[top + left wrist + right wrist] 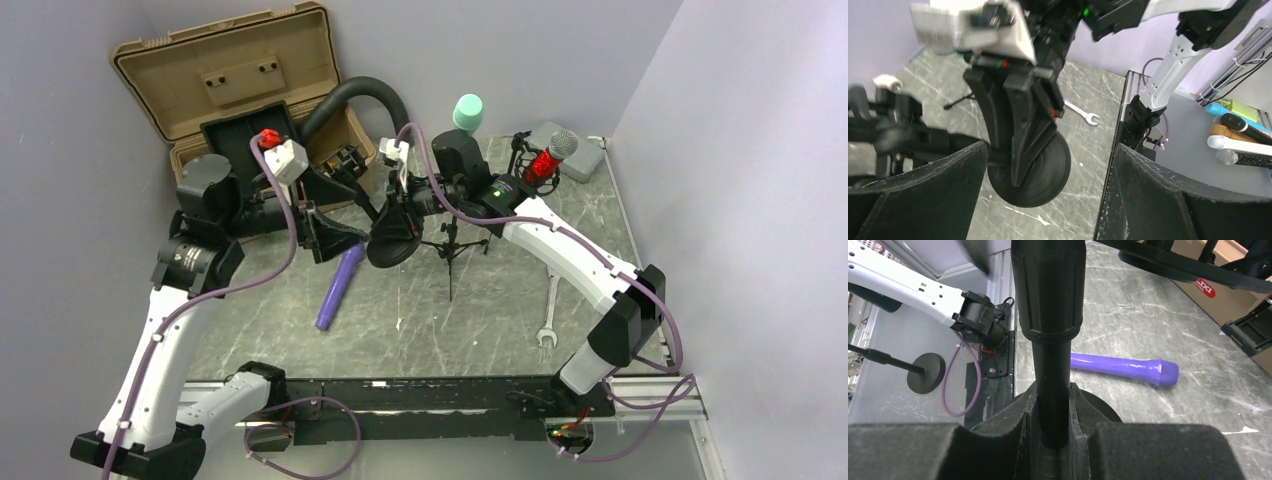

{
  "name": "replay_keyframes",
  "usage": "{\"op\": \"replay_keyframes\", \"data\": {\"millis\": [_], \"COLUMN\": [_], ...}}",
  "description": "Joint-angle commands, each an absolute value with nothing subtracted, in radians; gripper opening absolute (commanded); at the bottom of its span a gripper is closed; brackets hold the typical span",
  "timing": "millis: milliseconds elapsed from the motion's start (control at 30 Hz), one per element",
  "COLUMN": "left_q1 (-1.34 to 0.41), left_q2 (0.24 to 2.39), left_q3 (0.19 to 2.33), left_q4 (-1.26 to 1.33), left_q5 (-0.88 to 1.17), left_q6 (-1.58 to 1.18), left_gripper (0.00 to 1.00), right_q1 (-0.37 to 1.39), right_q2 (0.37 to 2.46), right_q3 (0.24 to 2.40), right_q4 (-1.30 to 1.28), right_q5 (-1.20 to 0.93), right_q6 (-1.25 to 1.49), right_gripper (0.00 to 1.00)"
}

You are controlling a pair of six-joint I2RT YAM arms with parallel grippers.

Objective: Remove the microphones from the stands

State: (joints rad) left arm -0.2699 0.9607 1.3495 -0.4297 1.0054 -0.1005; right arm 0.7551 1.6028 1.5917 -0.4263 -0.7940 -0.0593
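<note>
A purple microphone (338, 288) lies flat on the table, apart from any stand; it also shows in the right wrist view (1123, 367). My right gripper (397, 213) (1053, 390) is shut on the black post (1048, 315) of a stand with a round base (392, 247) (1035, 175), held tilted well above the table. A black gooseneck (360, 95) arcs up behind it. My left gripper (350, 215) (1050, 147) is open and empty, its jaws on either side of the stand's base without touching it.
An open tan case (230, 70) stands at the back left. A red microphone in a shock mount (548, 155), a teal microphone (467, 112) and a small tripod (450, 250) stand at the back. A wrench (548, 315) lies at the front right.
</note>
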Motion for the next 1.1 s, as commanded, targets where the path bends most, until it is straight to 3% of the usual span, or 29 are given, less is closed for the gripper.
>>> {"op": "replay_keyframes", "data": {"millis": [0, 333, 567, 767, 1067], "left_q1": [-0.277, -0.278, -0.277, -0.277, -0.284], "left_q2": [0.935, 0.925, 0.928, 0.966, 1.025], "left_q3": [1.291, 1.260, 1.231, 1.187, 1.111], "left_q4": [-0.398, -0.445, -0.416, -0.251, -0.020], "left_q5": [0.938, 0.727, 0.669, 0.723, 0.780], "left_q6": [-0.117, -0.066, -0.069, -0.169, -0.315], "left_gripper": [0.99, 0.85, 0.81, 0.78, 0.64], "right_q1": [0.755, 0.755, 0.754, 0.755, 0.755], "right_q2": [1.552, 1.548, 1.549, 1.558, 1.544], "right_q3": [1.670, 1.661, 1.648, 1.640, 1.616], "right_q4": [-0.362, -0.356, -0.345, -0.333, -0.325], "right_q5": [-0.841, -0.861, -0.876, -0.890, -0.885], "right_q6": [-0.060, -0.061, -0.058, -0.052, -0.062], "right_gripper": [0.00, 0.00, 0.00, 0.00, 0.00]}}
